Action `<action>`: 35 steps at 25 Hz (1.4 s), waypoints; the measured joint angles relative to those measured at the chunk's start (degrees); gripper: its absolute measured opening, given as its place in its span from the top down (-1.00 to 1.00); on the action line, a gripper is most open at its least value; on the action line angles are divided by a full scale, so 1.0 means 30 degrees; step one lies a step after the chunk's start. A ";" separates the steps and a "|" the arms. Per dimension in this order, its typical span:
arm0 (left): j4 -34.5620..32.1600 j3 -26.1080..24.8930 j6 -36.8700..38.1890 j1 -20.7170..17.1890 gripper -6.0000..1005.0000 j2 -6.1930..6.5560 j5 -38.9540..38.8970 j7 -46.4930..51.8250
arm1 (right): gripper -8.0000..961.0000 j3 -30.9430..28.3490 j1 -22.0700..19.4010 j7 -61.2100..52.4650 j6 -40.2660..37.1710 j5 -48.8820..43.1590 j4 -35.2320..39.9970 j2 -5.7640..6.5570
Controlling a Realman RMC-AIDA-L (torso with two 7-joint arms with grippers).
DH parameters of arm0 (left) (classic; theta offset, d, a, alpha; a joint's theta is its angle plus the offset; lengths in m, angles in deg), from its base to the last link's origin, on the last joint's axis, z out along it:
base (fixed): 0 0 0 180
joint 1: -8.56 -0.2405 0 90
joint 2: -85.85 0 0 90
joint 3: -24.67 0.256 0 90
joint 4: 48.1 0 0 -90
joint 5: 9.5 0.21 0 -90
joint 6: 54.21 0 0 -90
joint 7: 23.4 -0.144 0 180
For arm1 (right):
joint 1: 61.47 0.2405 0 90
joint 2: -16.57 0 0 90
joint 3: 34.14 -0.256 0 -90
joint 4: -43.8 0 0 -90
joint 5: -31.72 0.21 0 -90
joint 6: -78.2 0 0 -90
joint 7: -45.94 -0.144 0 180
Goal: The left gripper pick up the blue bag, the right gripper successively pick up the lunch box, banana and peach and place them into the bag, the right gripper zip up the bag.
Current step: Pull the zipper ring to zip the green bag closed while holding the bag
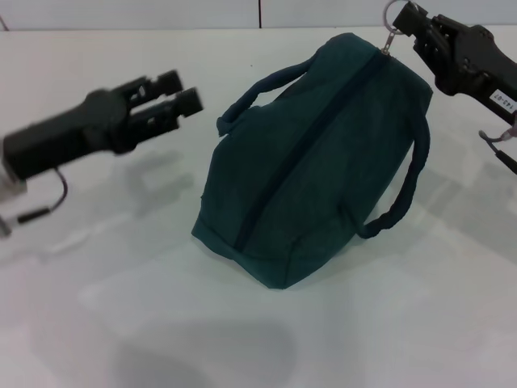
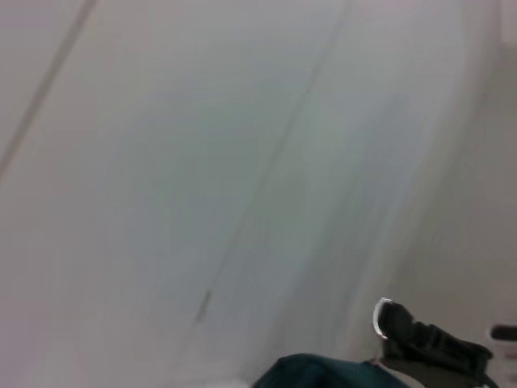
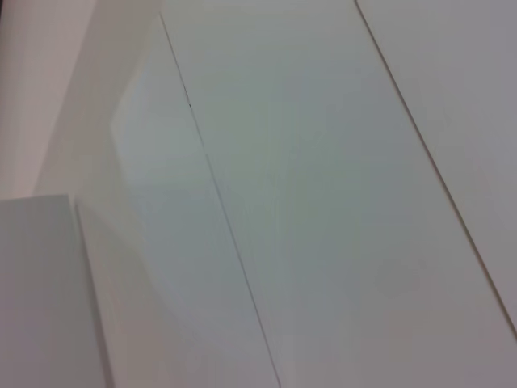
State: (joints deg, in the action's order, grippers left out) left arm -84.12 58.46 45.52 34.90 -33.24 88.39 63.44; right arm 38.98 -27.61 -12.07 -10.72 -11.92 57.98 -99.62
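Zipped blue bag [image 1: 315,162] hides contents; right tool [image 1: 401,20] pinches ring pull [image 1: 391,18]; left tool [image 1: 182,95] narrow, empty.

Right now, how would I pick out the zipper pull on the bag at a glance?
Find the blue bag in the middle of the white table, then follow its dark zipper line up to the far end. The silver ring zipper pull sits there at the right gripper; it is the only shiny metal on the bag, unlike the fabric handles.
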 joint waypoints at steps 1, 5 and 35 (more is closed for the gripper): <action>-0.1003 0.0261 -0.0064 0.0260 -0.06 -0.0028 0.0344 0.1163 | 0.75 0.0001 0.0051 0.0000 0.0100 0.0000 0.0000 0.0000; -0.5191 0.2203 -0.1070 0.1541 -0.39 -0.0057 0.1996 0.5706 | 0.75 0.0003 0.0322 0.0000 0.0571 0.0004 -0.0013 0.0002; -2.1027 1.7672 -0.4846 0.4195 -0.54 -0.0221 1.2489 2.6216 | 0.71 0.0365 0.1105 -0.0244 0.1807 0.0487 0.0005 0.0002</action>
State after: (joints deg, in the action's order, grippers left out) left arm -147.21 111.48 30.98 47.49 -33.90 125.86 142.09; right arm 40.07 -24.29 -12.80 -5.30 -10.46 57.99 -99.62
